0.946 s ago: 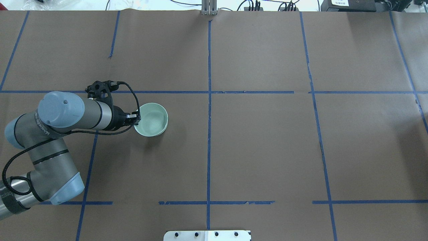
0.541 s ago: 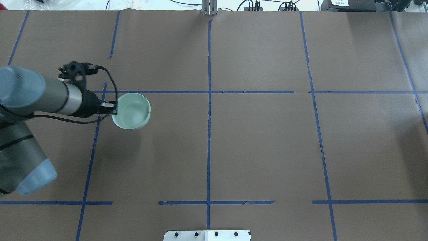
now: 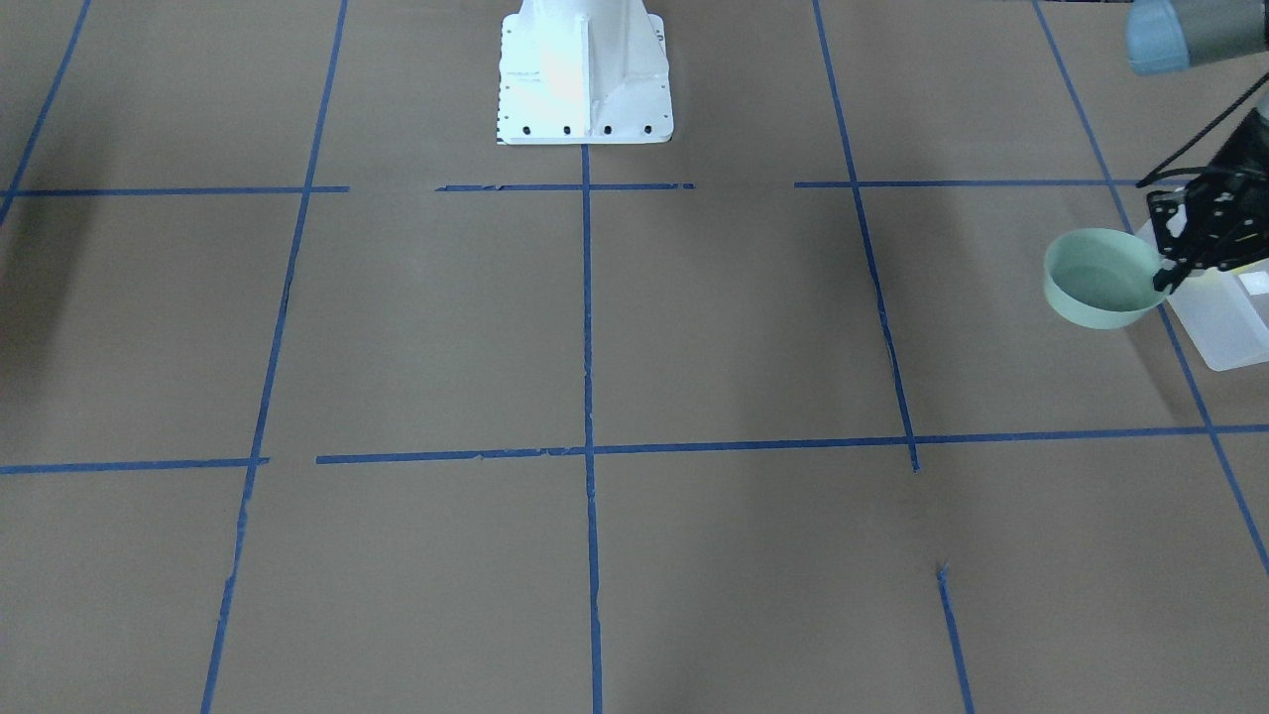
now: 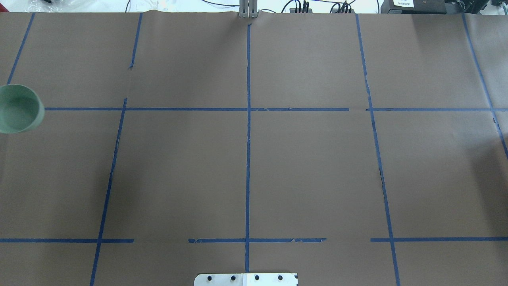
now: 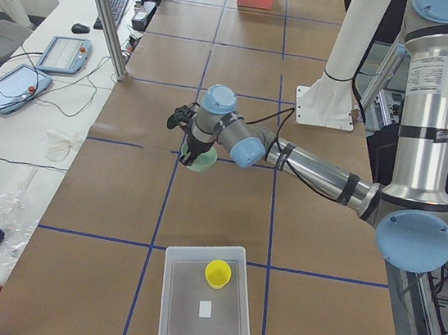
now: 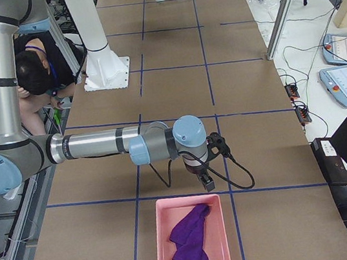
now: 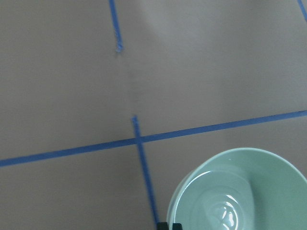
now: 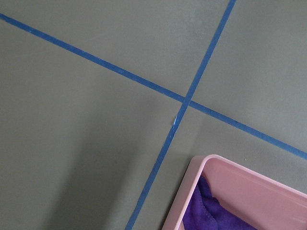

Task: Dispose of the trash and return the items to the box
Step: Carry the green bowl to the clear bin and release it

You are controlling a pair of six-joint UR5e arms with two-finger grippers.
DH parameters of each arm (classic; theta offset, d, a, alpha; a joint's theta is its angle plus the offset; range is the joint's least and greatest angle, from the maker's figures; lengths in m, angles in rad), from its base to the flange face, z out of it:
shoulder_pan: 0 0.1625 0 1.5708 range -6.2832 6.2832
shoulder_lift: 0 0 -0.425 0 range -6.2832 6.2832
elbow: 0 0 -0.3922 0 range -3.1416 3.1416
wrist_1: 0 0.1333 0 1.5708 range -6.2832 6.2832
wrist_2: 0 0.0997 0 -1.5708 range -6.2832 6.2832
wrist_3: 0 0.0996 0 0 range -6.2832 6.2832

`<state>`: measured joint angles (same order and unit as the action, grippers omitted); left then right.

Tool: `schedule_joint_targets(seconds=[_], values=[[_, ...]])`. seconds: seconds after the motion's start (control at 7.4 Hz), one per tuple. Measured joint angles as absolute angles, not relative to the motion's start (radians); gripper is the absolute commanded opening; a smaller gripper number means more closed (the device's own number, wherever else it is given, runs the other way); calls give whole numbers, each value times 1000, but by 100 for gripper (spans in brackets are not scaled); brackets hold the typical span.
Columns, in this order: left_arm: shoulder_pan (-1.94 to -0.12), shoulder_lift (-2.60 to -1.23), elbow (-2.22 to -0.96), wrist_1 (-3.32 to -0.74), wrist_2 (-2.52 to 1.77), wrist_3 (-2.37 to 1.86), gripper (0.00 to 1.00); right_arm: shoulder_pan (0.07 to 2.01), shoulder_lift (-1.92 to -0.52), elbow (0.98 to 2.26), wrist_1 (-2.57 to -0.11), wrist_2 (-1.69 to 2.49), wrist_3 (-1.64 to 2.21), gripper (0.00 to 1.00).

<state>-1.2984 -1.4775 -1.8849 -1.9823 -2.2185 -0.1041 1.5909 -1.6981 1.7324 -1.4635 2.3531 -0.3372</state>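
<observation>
Two grippers are mine. From the front, my left gripper (image 3: 1170, 270) pinches the rim of the mint bowl (image 3: 1095, 281) near the right edge of the worktop (image 3: 446, 327), beside the frosted box (image 3: 1229, 332). Overhead, only the bowl (image 4: 18, 109) shows, at the left edge. From the left end, the yellow cup (image 5: 218, 273) stands inside the box (image 5: 189, 303). From the right end, my right gripper (image 6: 205, 179) hangs just beside a pink tray (image 6: 167, 216) holding a purple cloth (image 6: 190, 242); clenched or released, I cannot tell. My left wrist view shows the bowl (image 7: 244, 191); my right wrist view shows the tray's corner (image 8: 249, 191).
</observation>
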Motion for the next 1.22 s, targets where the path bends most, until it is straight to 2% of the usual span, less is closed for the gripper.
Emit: schedule_joint_targets(seconds=[0.54, 0.81, 1.22], values=[[-1667, -1452, -1558, -1985, -2285, 563, 0, 1591, -1698, 1731, -1456, 2353, -342, 100], [-1731, -1420, -1466, -2010, -2283, 703, 0, 1589, -1699, 1728, -1433, 2352, -337, 100], [-1739, -1370, -1341, -2201, -2285, 682, 0, 1586, -1700, 1727, -1427, 2352, -336, 100]])
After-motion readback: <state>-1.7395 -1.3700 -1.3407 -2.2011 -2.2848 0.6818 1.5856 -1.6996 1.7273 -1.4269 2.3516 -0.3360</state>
